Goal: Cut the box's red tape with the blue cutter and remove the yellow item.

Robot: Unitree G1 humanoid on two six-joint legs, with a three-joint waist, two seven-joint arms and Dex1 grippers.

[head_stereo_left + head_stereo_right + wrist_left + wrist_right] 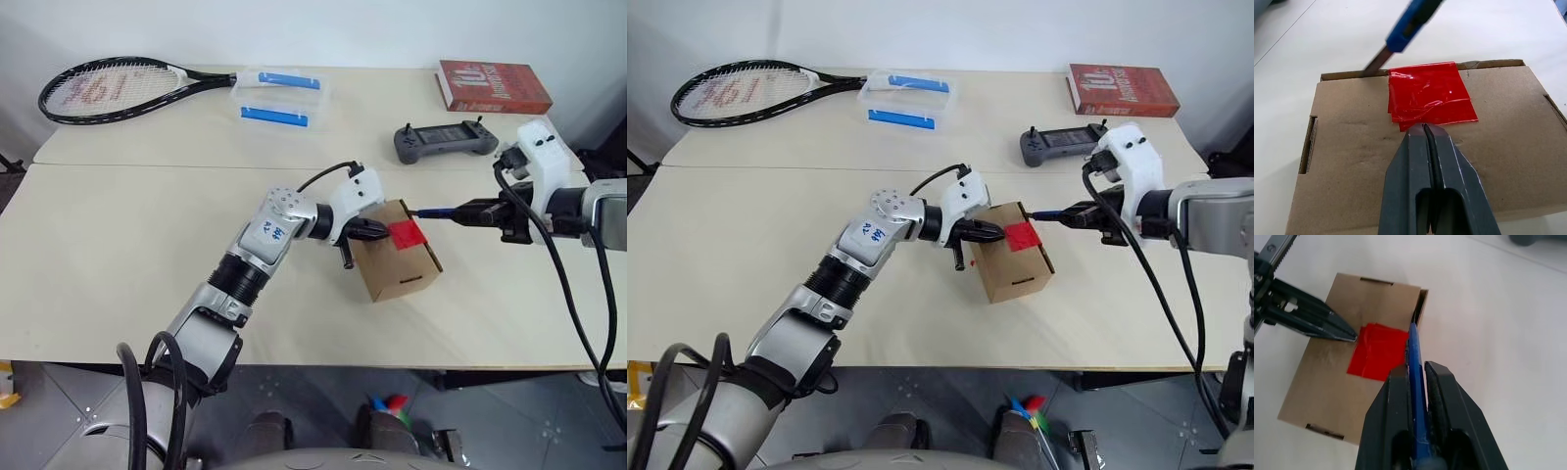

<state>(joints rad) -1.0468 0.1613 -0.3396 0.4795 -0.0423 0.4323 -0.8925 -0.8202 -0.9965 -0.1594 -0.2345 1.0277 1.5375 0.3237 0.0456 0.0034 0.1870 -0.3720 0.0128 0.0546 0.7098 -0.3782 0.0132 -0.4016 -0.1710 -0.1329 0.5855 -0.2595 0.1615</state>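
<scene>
The left gripper (1426, 128), fingers pressed together, pins the box (397, 266) beside the red tape (407, 234); the right gripper (1418, 371) clamps the blue cutter (1416, 382), blade at the flap seam, apparently ready to slice.

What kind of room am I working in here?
Likely a lab or test room: two pale tables pushed together against a white wall, holding unrelated props: tennis racket, red book, handheld controller.

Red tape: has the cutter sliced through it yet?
No: the red tape lies unbroken across the box, with the blue cutter tip at the seam beside it.
</scene>
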